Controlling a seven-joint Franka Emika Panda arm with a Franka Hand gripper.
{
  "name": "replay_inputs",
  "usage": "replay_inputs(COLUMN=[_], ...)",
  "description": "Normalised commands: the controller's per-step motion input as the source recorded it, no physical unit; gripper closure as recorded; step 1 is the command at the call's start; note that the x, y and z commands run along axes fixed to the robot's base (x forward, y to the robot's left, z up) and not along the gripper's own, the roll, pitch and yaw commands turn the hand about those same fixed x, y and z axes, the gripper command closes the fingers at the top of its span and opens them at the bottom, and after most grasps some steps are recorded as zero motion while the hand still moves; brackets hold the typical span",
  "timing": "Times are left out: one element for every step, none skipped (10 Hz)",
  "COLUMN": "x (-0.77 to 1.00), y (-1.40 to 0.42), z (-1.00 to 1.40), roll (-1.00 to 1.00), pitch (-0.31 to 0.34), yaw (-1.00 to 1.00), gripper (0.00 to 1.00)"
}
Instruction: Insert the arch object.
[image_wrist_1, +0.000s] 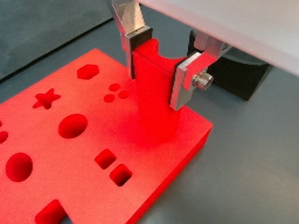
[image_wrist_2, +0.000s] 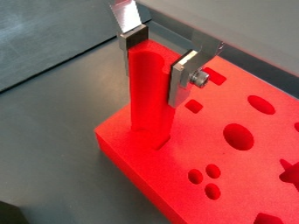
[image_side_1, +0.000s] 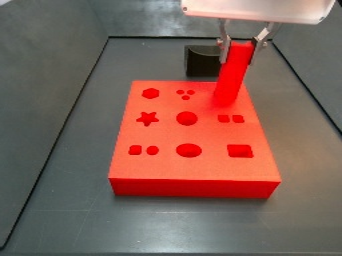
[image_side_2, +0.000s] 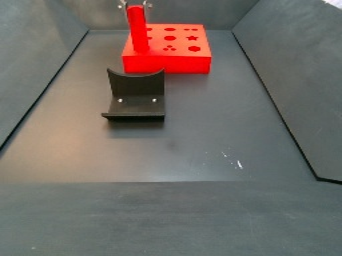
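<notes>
The arch object (image_wrist_1: 152, 92) is a slim bright-red bar standing upright with a curved notch in its upper end. My gripper (image_wrist_1: 162, 63) is shut on its upper part, silver fingers on either side. The bar's lower end meets the flat red board (image_wrist_1: 105, 188) near a corner. Both wrist views show this; the bar (image_wrist_2: 149, 92) stands near the board's (image_wrist_2: 233, 179) edge. In a side view the bar (image_side_1: 234, 72) leans slightly over the board's (image_side_1: 194, 175) far right corner, under the gripper (image_side_1: 243, 42). The bar (image_side_2: 135, 30) also shows far off.
The board has several shaped holes: star (image_side_1: 148, 119), hexagon (image_side_1: 151, 93), circles, ovals, squares. The dark fixture (image_side_2: 135, 97) stands on the grey floor in front of the board. A dark block (image_side_1: 203, 60) sits behind the board. Raised walls ring the floor.
</notes>
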Motion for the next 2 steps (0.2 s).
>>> replay_inputs(x=[0.04,0.0], y=[-0.05,0.0], z=[-0.45,0.0], roll=[0.08,0.0], pitch=[-0.011,0.0], yaw=[-0.02,0.0], gripper=[1.0,1.0])
